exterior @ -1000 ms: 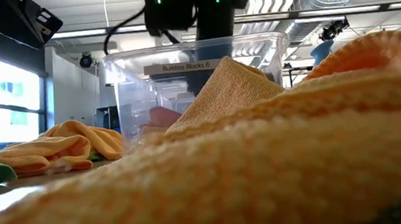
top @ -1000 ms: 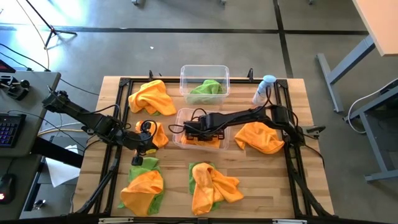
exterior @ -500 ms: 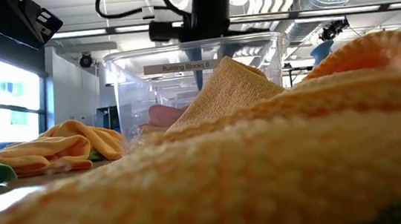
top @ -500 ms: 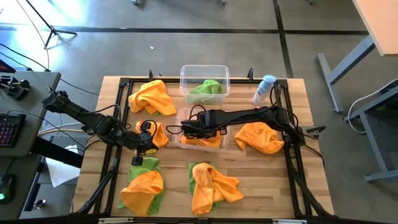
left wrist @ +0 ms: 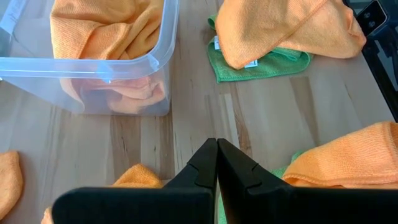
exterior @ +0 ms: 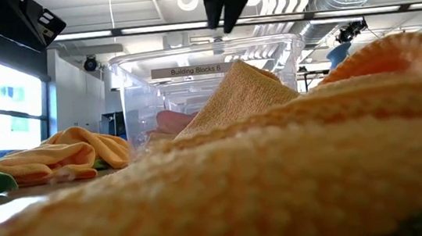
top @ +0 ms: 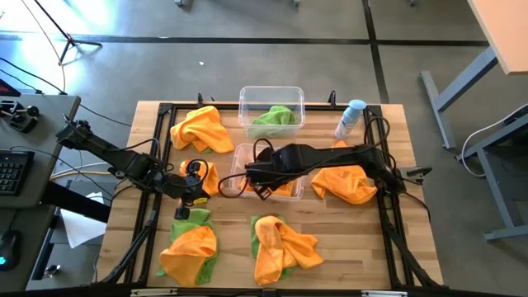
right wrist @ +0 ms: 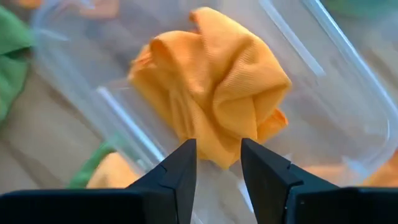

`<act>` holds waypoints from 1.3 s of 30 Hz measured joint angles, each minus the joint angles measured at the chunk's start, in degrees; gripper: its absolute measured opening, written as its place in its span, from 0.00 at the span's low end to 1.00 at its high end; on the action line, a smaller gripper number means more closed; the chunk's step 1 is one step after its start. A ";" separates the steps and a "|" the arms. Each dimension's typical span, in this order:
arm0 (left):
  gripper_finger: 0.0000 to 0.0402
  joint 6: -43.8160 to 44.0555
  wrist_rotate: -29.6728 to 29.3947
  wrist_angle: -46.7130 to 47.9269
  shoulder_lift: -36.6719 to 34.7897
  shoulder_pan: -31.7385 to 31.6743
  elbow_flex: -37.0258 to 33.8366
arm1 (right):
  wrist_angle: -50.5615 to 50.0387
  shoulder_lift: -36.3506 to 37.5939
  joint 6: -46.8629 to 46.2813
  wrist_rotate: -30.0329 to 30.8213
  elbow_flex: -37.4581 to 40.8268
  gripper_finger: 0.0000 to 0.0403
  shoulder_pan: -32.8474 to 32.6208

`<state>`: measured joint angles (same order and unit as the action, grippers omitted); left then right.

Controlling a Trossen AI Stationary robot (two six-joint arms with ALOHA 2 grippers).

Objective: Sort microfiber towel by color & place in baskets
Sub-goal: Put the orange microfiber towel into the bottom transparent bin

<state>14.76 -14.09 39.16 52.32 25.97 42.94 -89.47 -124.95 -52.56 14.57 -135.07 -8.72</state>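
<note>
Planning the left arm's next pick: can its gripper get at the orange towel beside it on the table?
Probably yes. The left gripper, shut, sits right by that orange towel on bare wood, nothing lying between. The right gripper is open above the near basket, off that path.

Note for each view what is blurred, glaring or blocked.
Low view: an orange towel pressed near the lens fills the foreground, soft and out of focus; bright ceiling lights glare behind the clear basket. Right wrist view: the basket's rim is blurred, orange towel sharper. High view: sharp, with glare on the floor at the top left.
</note>
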 joint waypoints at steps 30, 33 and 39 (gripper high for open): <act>0.00 5.68 -0.02 -0.31 0.02 -0.04 -0.04 | 13.16 34.08 -3.21 16.42 44.87 0.00 -22.08; 0.00 7.03 -0.64 -0.33 0.02 -0.08 -0.04 | 23.54 42.62 -4.32 16.96 56.62 0.00 -23.35; 0.00 12.68 -2.98 -0.46 0.02 -0.08 -0.04 | 39.01 57.10 -1.74 16.69 76.25 0.00 -24.41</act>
<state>27.44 -17.07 38.70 52.34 25.89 42.89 -50.46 -67.86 -54.29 31.25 -58.82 -33.12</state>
